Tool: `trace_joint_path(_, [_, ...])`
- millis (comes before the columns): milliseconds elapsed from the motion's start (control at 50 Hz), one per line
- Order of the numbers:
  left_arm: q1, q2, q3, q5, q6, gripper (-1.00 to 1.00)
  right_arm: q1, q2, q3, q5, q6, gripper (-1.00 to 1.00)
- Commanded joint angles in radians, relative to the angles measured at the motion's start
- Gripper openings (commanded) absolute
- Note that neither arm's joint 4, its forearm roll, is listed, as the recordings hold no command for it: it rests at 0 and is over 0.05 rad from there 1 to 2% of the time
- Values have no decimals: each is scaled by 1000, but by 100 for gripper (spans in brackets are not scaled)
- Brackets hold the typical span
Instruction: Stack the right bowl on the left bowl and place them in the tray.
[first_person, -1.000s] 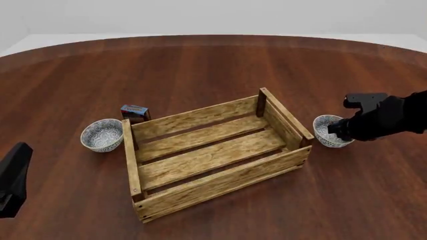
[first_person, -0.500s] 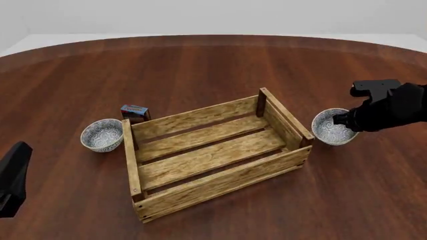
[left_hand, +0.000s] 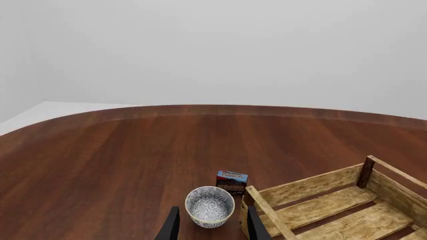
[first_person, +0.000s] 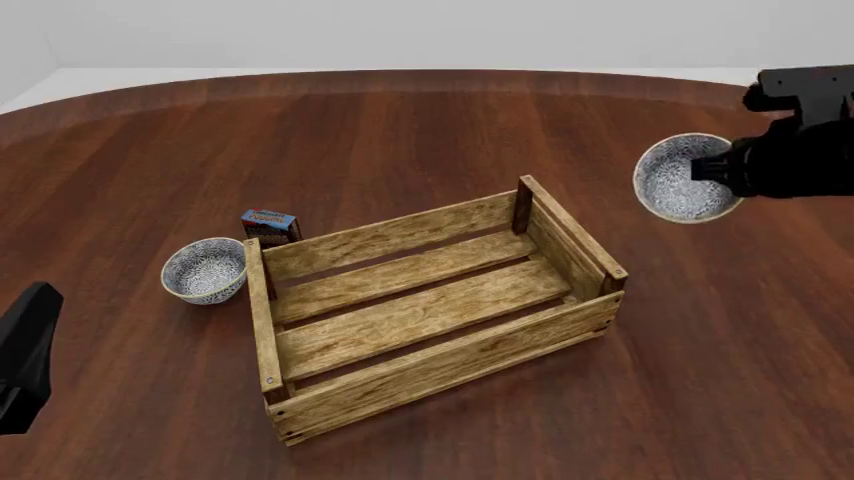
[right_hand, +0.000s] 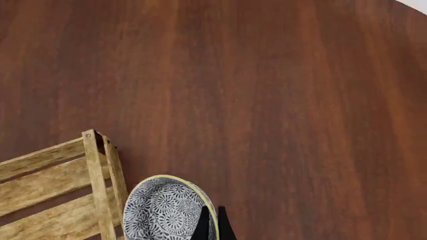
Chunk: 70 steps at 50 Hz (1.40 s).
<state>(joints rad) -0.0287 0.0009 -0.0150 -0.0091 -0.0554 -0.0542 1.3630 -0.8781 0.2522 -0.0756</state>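
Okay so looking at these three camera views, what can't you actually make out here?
- Small box: label print too small to read in the front and left wrist views.
- Left hand: fingers cut off by the left wrist picture's edge; in front view only a dark arm part shows.
- Right hand: fingers cut at the rear by the frame, pinching the right bowl rim.
- Left bowl: its underside is hidden.

There are two patterned bowls: the left bowl at nine o'clock and the right bowl at two o'clock. One wooden tray and one small box complete the count.
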Motion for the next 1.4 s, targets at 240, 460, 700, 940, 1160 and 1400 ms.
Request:
trace_joint_path(240, [-8,6,-10,5,7,100,185,-266,-49,54,137,-100])
trace_joint_path(460, [-13,26,-26,-1,16,100,262,-296,9,-20,134,-100])
trace_joint_path(700, [-28,65,-35,-26,21,100,334,-271,29,-89,143,-100])
trace_joint_path(940, [-79,109,-64,-29,12,100,413,-227,51,-175,165,-100])
trace_joint_path(1160, [-130,200,-119,-71,32,100,419,-188,62,-237,169,-100])
trace_joint_path(1400, [-267,421,-223,-183,30,100,428,-170,96,-295,195,-100])
